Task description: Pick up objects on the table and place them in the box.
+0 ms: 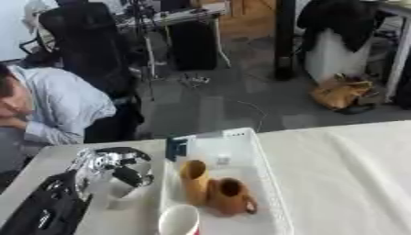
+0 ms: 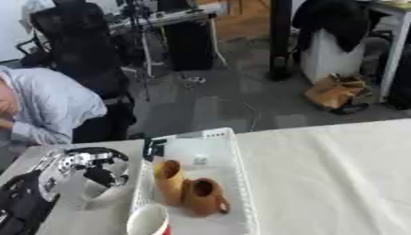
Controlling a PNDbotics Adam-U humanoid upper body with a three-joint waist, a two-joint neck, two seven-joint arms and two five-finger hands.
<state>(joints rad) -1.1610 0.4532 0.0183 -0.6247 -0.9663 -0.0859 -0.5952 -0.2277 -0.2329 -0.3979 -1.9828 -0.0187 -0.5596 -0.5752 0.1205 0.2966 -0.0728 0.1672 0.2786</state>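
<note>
left arm (image 1: 44, 204) showing black casing with white markings; left hand (image 1: 112, 163) showing glossy silver and black segments, black finger pads.

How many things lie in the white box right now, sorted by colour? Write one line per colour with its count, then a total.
Brown or orange mugs: 2 (the upright mug, the mug with a handle)
White cup with a red band: 1 (the cup)
Small white thing: 1 (a small pale piece near the far end; I cannot make it out)
Total: 4 in the white box

Left hand (image 2: 88, 172) curled on white cup (image 2: 100, 195) — beside box (image 2: 237, 183).
</note>
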